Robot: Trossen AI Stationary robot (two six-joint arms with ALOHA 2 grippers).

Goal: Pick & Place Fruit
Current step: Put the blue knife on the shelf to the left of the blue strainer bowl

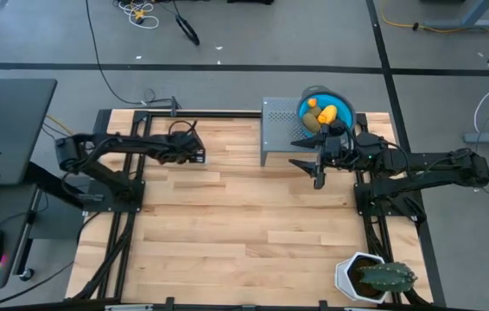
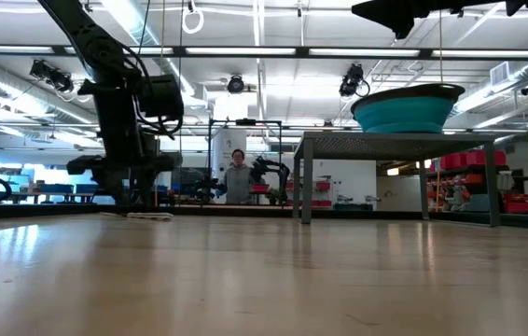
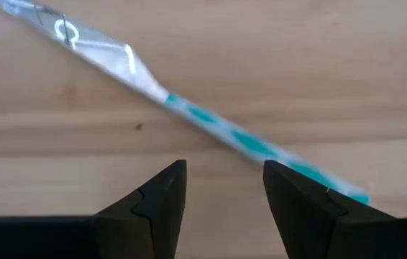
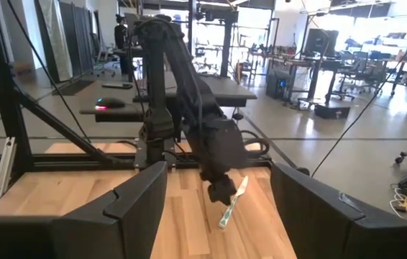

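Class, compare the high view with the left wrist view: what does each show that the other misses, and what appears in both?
Only the high view shows the blue bowl holding fruit on the grey stand, the right gripper raised beside it, and a potted cactus.

Only the left wrist view shows the knife up close: silvery-white at one end, teal-marked at the other, lying untouched beyond the fingers.

Both show the wooden table and the open left gripper.

Left gripper [image 1: 200,156] low at table's far left, fingers apart; right gripper [image 1: 318,179] raised, open, facing left.
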